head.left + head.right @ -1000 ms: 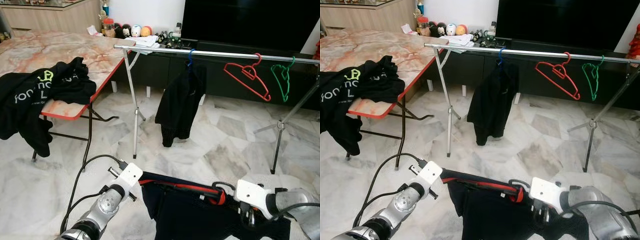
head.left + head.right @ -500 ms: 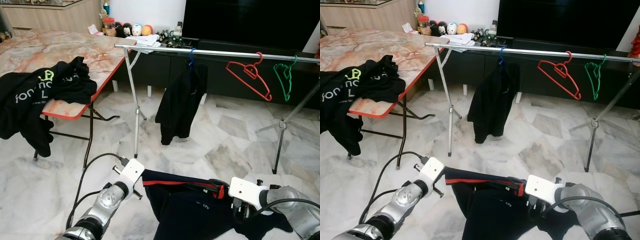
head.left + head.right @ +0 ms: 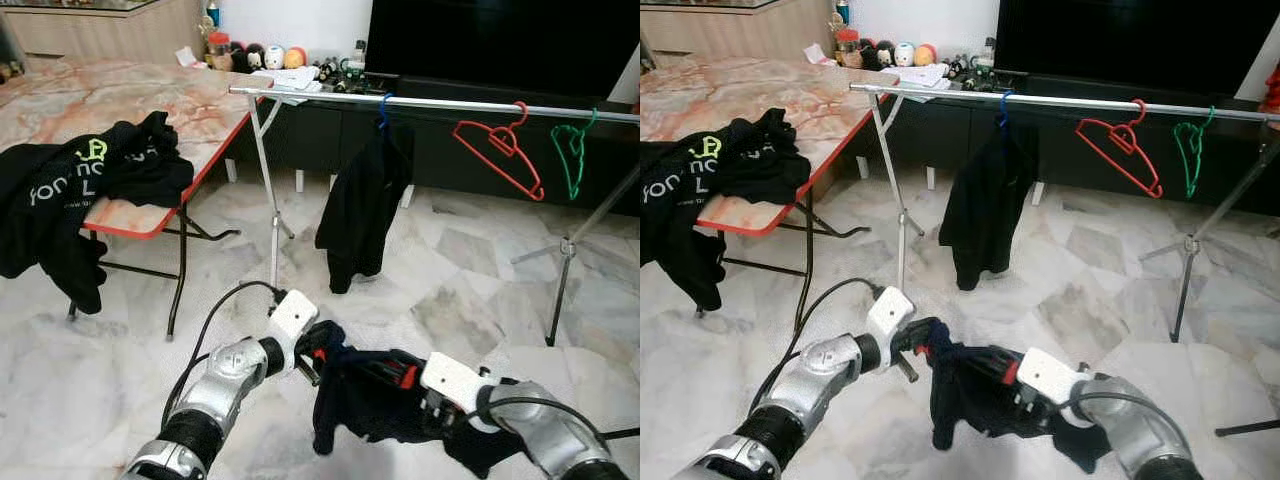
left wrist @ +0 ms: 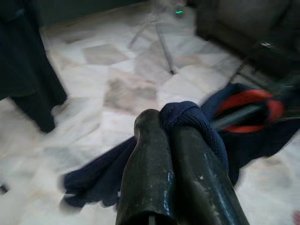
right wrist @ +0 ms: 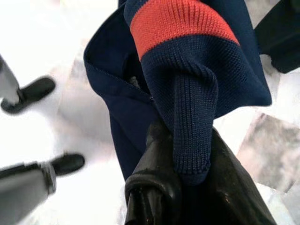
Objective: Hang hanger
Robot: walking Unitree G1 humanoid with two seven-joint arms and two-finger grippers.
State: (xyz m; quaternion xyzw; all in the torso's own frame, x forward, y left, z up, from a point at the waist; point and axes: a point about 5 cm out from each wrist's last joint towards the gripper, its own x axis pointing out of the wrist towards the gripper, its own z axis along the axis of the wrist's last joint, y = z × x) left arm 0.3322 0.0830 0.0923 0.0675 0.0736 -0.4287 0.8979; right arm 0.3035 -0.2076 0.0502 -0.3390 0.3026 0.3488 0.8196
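The left gripper [image 3: 322,338] is clenched on a fold of a navy garment [image 3: 375,400] with a red band; in the left wrist view its fingers [image 4: 154,173] press together with the knit cloth bunched at their tips. The right gripper [image 3: 432,420] grasps the same garment from the other side, and in the right wrist view the ribbed navy edge below the red stripe is pinched between its fingers [image 5: 159,187]. The garment hangs bunched between the two grippers above the marble floor [image 3: 470,290], its lower edge drooping. Whether a hanger sits inside it cannot be told.

Beyond stands a drying rack [image 3: 430,103] whose silver rail runs across the room on folding legs. From the rail hang a black garment [image 3: 360,215] on a blue hanger [image 3: 381,108], an empty red hanger [image 3: 500,150] and, near the rail's right end, an empty green hanger [image 3: 570,155]. On the left a folding table [image 3: 120,100] with a marbled top and red edge carries a black shirt [image 3: 80,190] with pale lettering, draped over its near edge. A dark television [image 3: 500,45] stands behind the rack.
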